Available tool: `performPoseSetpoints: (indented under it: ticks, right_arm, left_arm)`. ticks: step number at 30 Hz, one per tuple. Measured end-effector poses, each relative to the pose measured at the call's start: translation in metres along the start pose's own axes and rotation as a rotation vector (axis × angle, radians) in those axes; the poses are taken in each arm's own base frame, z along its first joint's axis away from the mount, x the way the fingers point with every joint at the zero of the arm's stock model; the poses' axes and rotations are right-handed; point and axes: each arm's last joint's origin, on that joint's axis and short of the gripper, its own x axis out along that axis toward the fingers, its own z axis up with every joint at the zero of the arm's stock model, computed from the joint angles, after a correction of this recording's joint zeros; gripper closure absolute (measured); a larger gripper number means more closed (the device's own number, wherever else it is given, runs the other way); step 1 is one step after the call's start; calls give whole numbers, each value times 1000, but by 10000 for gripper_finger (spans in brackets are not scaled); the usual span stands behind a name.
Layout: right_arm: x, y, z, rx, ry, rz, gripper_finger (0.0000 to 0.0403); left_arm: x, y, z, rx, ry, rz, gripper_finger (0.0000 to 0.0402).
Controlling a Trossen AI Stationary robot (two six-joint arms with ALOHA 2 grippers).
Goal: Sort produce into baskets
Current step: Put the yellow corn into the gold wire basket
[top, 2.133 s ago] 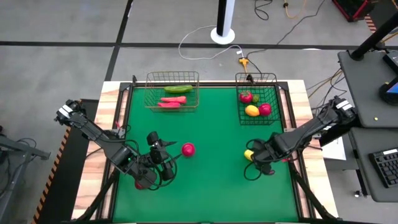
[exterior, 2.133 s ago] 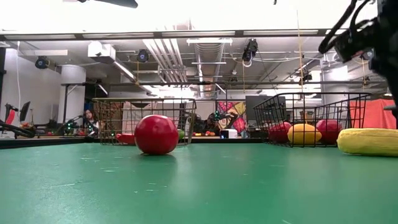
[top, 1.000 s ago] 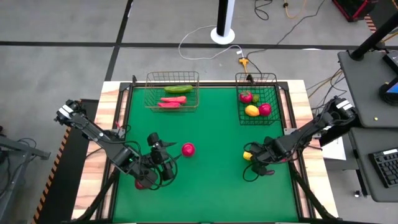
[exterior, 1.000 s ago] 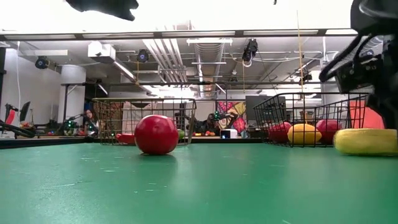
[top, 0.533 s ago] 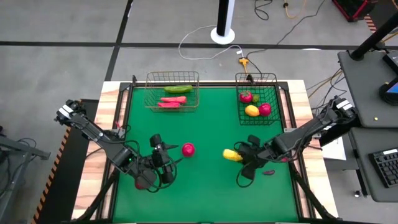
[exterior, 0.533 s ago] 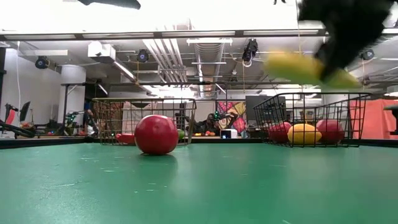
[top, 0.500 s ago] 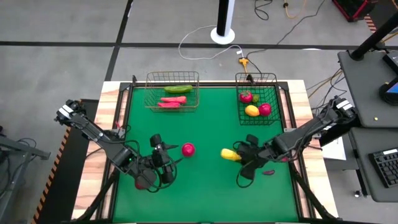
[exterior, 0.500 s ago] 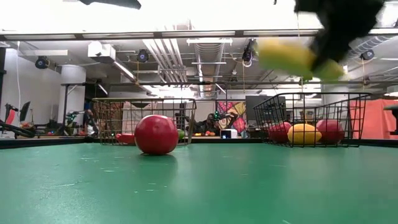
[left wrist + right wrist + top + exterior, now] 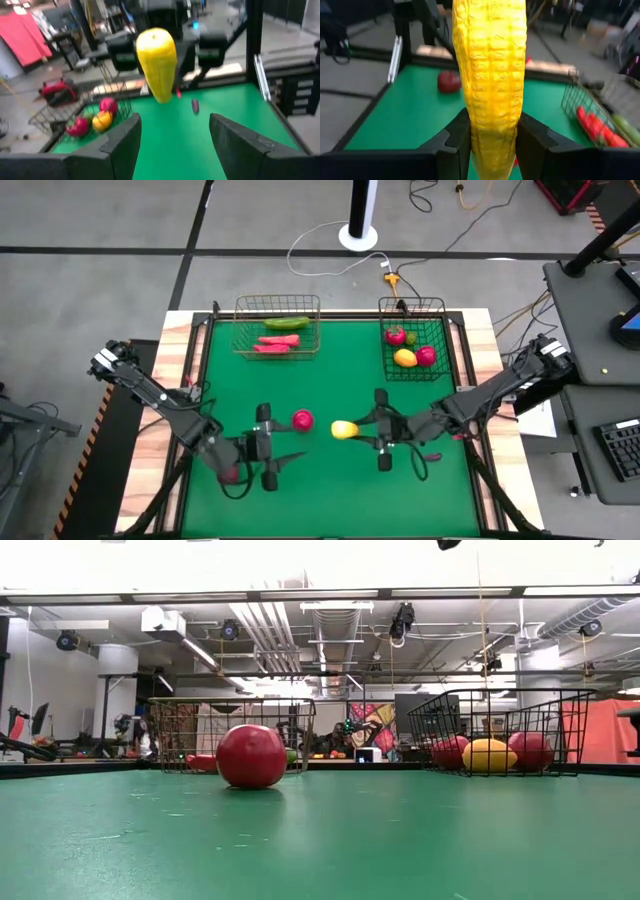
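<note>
The right gripper (image 9: 370, 430) had its fingers (image 9: 451, 145) clenched on the yellow corn cob (image 9: 344, 429), which stuck out from between them and was lifted off the green counter (image 9: 330, 490) near its middle. In the left wrist view the cob (image 9: 157, 64) hung upright in that grip, facing the left gripper (image 9: 268, 455). The left gripper's fingers (image 9: 120, 145) stood parted with nothing between them, above the counter just beside the red round fruit (image 9: 302, 420), which lay on the counter between the two grippers. A small dark-red piece (image 9: 432, 457) lay on the counter by the right arm. At the far edge, the tan wire basket (image 9: 240, 330) held a green cucumber (image 9: 286, 323) and red chilies (image 9: 275, 342); the black wire basket (image 9: 440, 340), well apart from it, held a lemon (image 9: 404, 358) and red and pink fruits (image 9: 424, 355).
</note>
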Motion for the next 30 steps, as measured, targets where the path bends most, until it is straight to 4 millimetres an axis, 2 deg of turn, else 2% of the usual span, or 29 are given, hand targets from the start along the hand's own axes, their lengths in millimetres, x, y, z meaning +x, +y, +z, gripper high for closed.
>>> performPoseSetpoints:
  ticks: [5,9,11,14,18,21,30]
  right_arm:
    - [1,1,-18,10,-151,4,296]
    - [6,4,-27,5,-218,4,295]
    - [11,6,-31,-7,-219,4,295]
    - [20,10,-31,-34,-233,-2,295]
    - [32,12,-26,-48,-237,-23,295]
    - [41,11,-23,-47,-236,-43,294]
    - [60,17,-24,-93,-207,-46,294]
  left_arm:
    - [4,4,-5,-54,-98,23,177]
    - [9,12,-23,-89,-172,37,164]
    - [13,14,-32,-102,-231,-17,155]
    - [20,17,-42,-129,-318,-73,143]
    - [32,19,-49,-123,-359,-53,129]
    - [42,15,-50,-87,-365,-92,123]
    - [59,11,-43,-79,-376,-66,122]
